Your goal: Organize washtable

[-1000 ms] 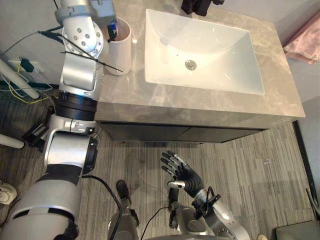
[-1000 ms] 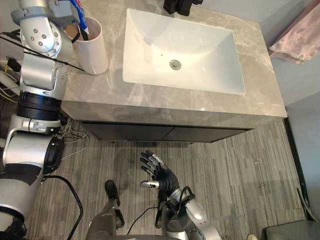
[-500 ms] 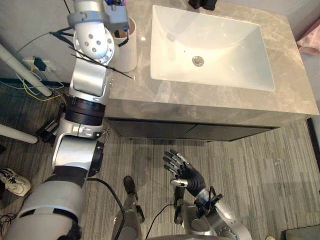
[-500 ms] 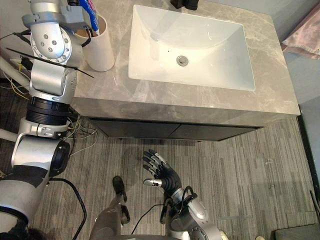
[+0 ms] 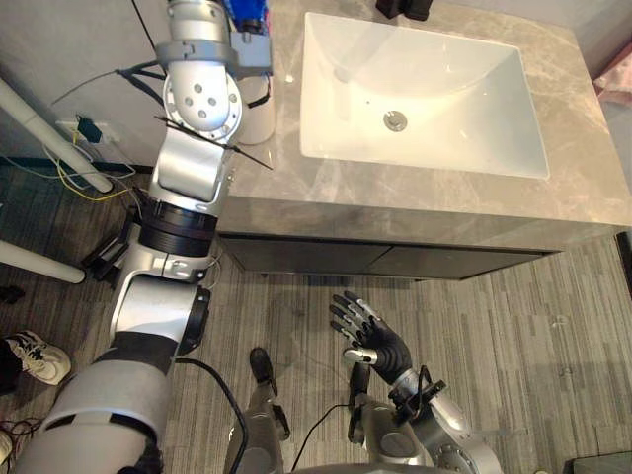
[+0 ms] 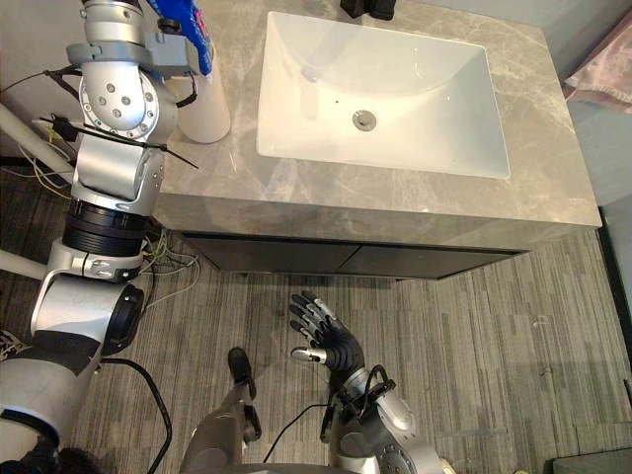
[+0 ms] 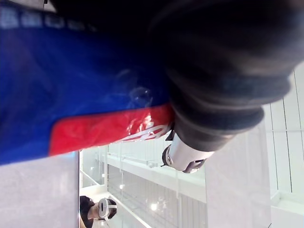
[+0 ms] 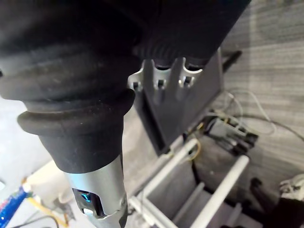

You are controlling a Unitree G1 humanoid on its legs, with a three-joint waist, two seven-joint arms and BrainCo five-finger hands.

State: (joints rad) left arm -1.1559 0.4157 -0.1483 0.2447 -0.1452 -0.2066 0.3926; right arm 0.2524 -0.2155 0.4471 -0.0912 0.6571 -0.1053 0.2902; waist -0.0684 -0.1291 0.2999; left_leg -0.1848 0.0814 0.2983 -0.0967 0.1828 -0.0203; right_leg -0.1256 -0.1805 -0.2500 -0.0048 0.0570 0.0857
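my right hand (image 5: 370,338), low in the middle, is spread wide. my left hand (image 7: 187,151) is upper left holding the blue tube (image 6: 188,28) at the white cup (image 6: 204,107) on the desk (image 6: 395,202).

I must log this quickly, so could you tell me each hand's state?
Left hand: closed, holding the blue tube.
Right hand: open, empty.
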